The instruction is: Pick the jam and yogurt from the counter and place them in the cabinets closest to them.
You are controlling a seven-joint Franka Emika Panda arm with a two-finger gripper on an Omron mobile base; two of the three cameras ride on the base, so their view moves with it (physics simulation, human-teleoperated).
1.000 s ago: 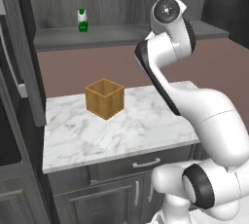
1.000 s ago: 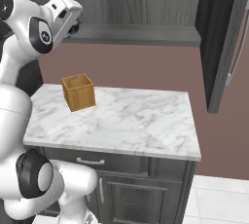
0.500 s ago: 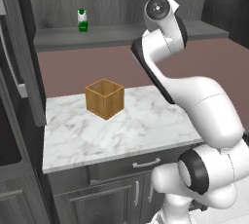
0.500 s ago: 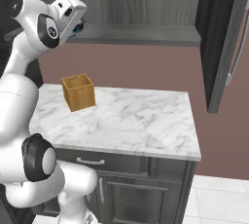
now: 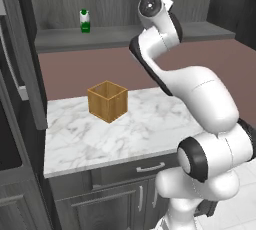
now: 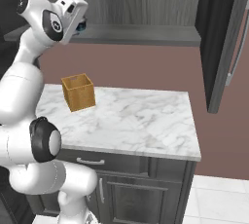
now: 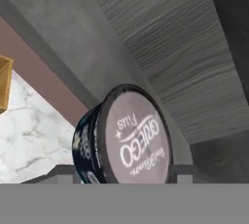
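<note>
My gripper is shut on the yogurt, a dark round cup with a grey lid that faces the hand camera. In the right base view the yogurt shows as a dark bit at the front of the raised hand, level with the flat grey shelf of the dark wood-grain cabinets. The white marble counter lies well below the hand. The jam is on the shelf at the left.
A wooden box stands open-topped on the counter's back left. The green-and-white jam stands on the shelf at the left. A tall dark door hangs open at the right, and a dark tall unit borders the left.
The arm's upper joints have swung a little left in the left base view, and the hand has edged toward the shelf with the yogurt still held.
</note>
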